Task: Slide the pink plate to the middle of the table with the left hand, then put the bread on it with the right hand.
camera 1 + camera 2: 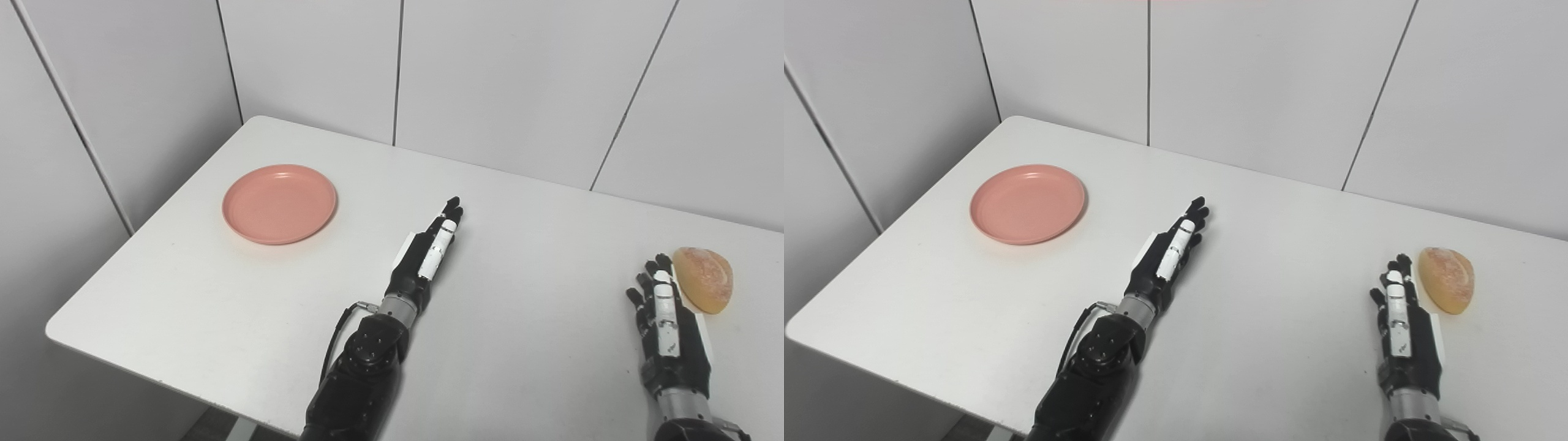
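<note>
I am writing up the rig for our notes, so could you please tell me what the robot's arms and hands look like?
Both arms are glossy black shells ending in a silver metal wrist ring. The left robot hand and the right robot hand are black, each with white panels along the back and one finger, and dark fingertips. A thin black cable loops out beside the left wrist into a small metal plug.

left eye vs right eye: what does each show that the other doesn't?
Left eye only: bread partly overlapped by the right hand. Right eye only: a clear gap between bread and that hand, plus more of the table on the right. Both: empty pink plate far left, left hand mid-table, both hands open.
</note>
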Tool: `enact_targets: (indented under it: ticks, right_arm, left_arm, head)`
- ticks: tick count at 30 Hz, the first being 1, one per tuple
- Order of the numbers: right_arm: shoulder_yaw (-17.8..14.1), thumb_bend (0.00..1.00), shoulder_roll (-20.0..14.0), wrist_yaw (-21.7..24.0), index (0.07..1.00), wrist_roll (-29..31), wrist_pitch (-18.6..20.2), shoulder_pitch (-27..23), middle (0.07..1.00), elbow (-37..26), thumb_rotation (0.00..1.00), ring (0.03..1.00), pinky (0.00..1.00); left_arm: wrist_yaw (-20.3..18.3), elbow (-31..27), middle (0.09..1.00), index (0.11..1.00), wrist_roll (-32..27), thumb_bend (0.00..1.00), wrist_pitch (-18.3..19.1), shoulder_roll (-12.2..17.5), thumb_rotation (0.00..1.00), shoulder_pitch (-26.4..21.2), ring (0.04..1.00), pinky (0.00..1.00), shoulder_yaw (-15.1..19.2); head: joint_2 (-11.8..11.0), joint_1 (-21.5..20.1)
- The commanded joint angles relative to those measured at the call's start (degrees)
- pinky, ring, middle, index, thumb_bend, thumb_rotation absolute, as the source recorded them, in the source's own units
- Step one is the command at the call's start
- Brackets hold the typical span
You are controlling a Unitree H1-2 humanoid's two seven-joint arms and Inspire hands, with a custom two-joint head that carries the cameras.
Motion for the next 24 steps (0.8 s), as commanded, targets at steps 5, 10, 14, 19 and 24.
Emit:
enact_targets:
  ticks: [5,10,14,19,24]
  right_arm:
    - [-0.6,0.59,-0.2,0.1,1.0,0.3,-2.2,-1.1,1.0,-0.3,0.89,1.0,1.0]
    - [-0.6,0.58,-0.3,-0.1,1.0,-0.1,-1.9,-1.1,1.0,-0.6,0.9,1.0,1.0]
    - [-0.7,0.57,-0.2,0.0,1.0,0.0,-2.0,-1.0,1.0,-0.7,0.9,1.0,1.0]
    - [-0.6,0.58,-0.3,-0.1,1.0,-0.1,-1.5,-1.0,1.0,-0.8,0.91,1.0,1.0]
    - [-0.7,0.59,-0.2,-0.4,1.0,-0.3,-1.0,-1.1,1.0,-0.9,0.9,1.0,1.0]
  left_arm:
    - [-0.2,-2.5,0.965,0.952,-2.7,0.43,-2.8,1.4,1.0,-5.2,0.987,0.99,2.6]
    - [1.5,-3.1,0.921,0.908,-3.7,0.48,-2.6,2.7,1.0,-7.1,0.939,0.96,5.9]
    - [2.0,-3.8,0.885,0.875,-3.8,0.53,-2.5,4.4,1.0,-8.3,0.902,0.92,7.7]
    - [3.3,-4.6,0.855,0.849,-4.0,0.55,-3.2,5.9,1.0,-9.0,0.858,0.85,9.6]
    - [6.6,-4.5,0.822,0.81,-3.4,0.6,-3.8,8.0,1.0,-10.1,0.829,0.81,13.0]
  head:
    - [-0.4,0.0]
    - [-0.4,0.2]
    - [-0.3,0.5]
    - [-0.5,0.5]
    - [-0.8,1.0]
